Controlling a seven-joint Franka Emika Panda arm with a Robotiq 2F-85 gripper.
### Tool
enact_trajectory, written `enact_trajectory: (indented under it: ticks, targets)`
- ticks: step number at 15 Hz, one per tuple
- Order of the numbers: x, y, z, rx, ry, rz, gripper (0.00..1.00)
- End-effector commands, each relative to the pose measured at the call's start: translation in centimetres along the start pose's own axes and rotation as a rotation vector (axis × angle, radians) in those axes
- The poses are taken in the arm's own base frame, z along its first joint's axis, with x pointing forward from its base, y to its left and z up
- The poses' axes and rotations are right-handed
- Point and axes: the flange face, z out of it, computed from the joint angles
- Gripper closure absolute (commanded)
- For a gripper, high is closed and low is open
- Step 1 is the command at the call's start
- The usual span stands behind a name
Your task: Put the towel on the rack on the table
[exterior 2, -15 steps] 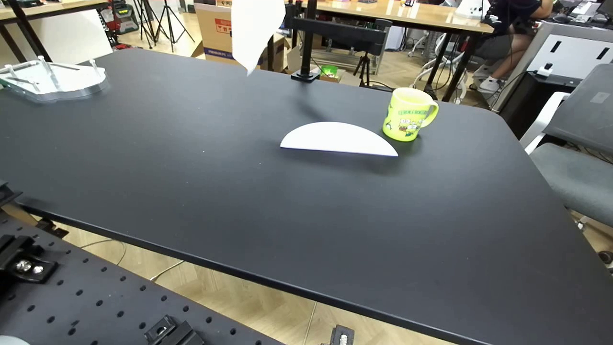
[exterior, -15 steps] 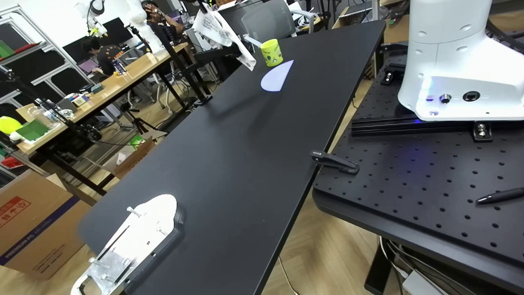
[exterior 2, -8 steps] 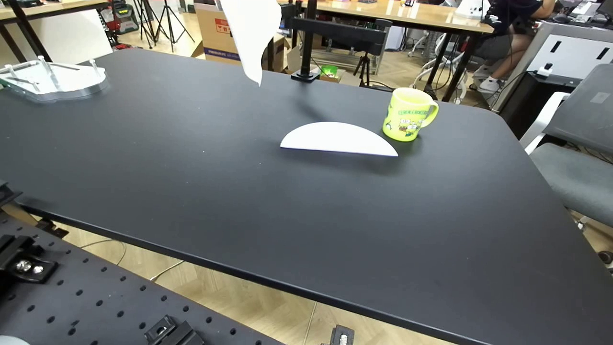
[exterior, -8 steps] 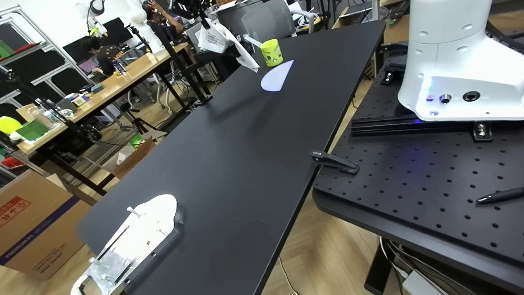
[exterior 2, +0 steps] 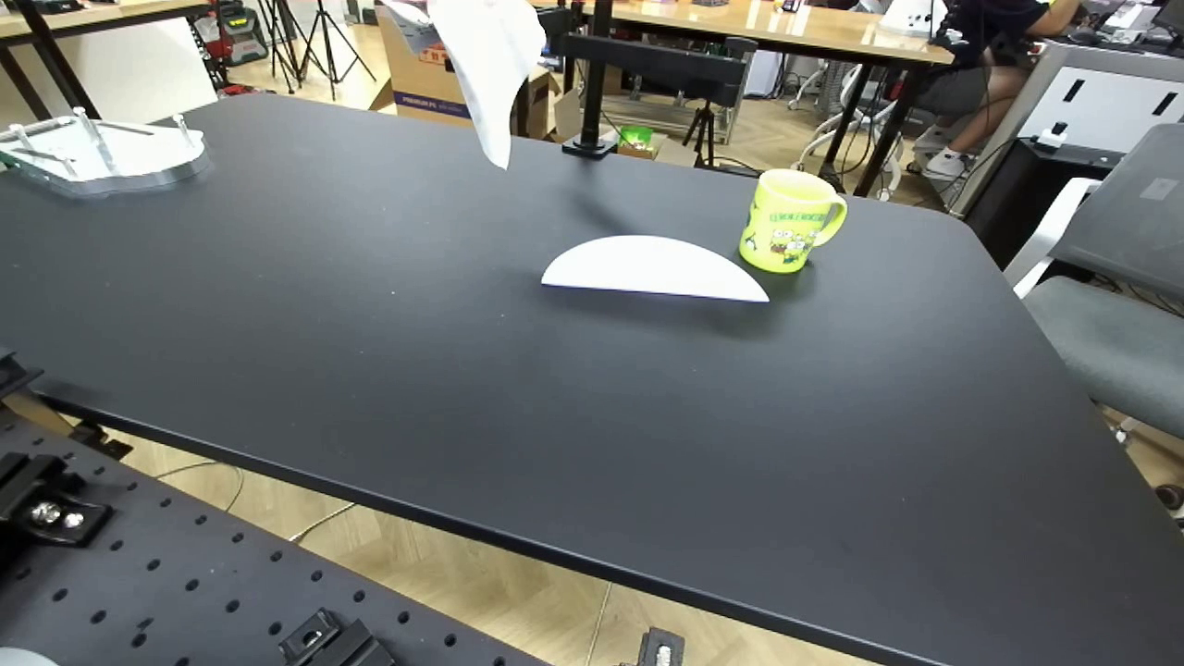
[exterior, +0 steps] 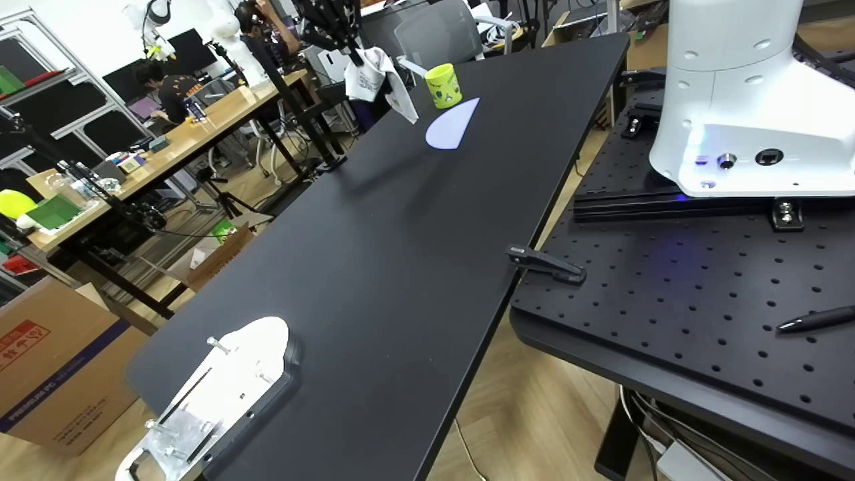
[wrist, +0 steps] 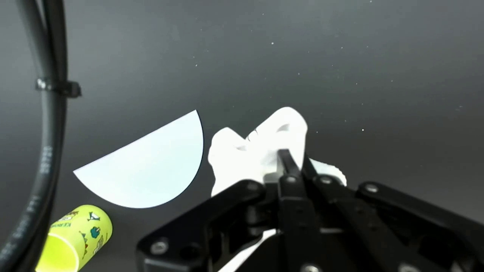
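The lifting is done: a small white soft cloth towel [wrist: 242,162] hangs in loose folds from the black two-fingered hand [wrist: 297,160], which is closed tight with the fabric pinched in its grip. The towel is above the long matte black bench [exterior: 374,267], near the pale smooth half-round piece [wrist: 151,170] and the yellow-green printed mug [exterior 2: 784,222]; I cannot tell how close its lowest corner comes to the top.

The placing is not done. Which thing is the rack is uncertain: my guess is the black upright post [exterior 2: 593,92] with a crossbar [exterior 2: 657,67] at the bench's edge, though the white oblong pegged tray [exterior: 234,367], well apart, could be meant. As I judge it, what is left is to carry the towel over the rack, settle it and let go.
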Motion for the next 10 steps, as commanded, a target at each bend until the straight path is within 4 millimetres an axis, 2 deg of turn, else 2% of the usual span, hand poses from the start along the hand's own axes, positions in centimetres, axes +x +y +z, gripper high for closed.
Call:
enact_trajectory:
  ticks: [1, 8, 9, 10]
  targets:
    - [-0.35, 1.34, 1.16, 0.037, -0.016, 0.015, 0.99]
    - [-0.33, 2.09, 1.43, 0.048, -0.018, 0.023, 0.99]
    - [-0.32, 2.05, 1.25, 0.048, -0.016, 0.024, 0.72]
    - [-0.33, 2.02, 1.12, 0.046, -0.012, 0.021, 0.71]
